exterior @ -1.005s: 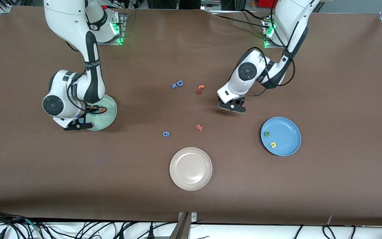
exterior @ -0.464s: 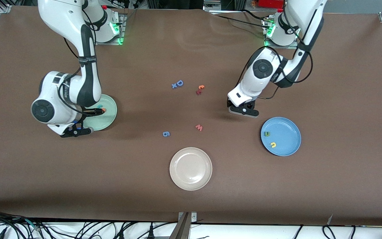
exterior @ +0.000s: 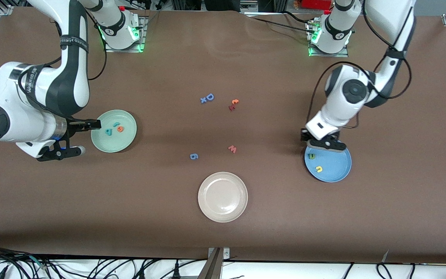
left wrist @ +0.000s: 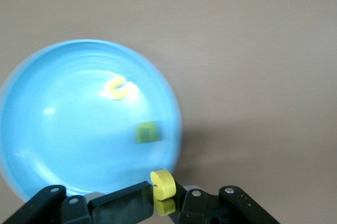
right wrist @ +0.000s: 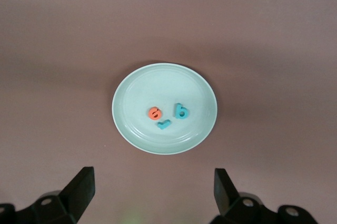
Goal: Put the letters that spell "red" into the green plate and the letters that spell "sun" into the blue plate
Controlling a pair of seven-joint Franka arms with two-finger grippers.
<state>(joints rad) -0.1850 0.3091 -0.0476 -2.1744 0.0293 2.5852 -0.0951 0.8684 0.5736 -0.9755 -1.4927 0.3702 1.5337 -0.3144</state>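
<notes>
The green plate [exterior: 124, 139] holds an orange "e" [right wrist: 155, 113], a teal "r" [right wrist: 164, 125] and a teal "d" [right wrist: 181, 111]. My right gripper [exterior: 90, 136] hangs open and empty, raised over the plate's edge toward the right arm's end of the table. In the right wrist view the right gripper [right wrist: 152, 192] frames bare table short of the green plate [right wrist: 131, 124]. The blue plate [exterior: 337, 162] holds a green "u" [exterior: 312, 156] and a yellow "n" [exterior: 318, 169]. Over its rim my left gripper [exterior: 323, 144] is shut on a yellow letter [left wrist: 163, 184].
A cream-white plate [exterior: 222, 197] sits nearest the front camera at mid-table. Loose letters lie mid-table: a blue "D" [exterior: 209, 97], small red and orange pieces [exterior: 234, 104], a pink "w" [exterior: 232, 148] and a blue "g" [exterior: 194, 156].
My left gripper carried the yellow letter from mid-table to over the blue plate's rim. My right gripper opened, rose and drew back off the green plate, leaving the letters in it.
</notes>
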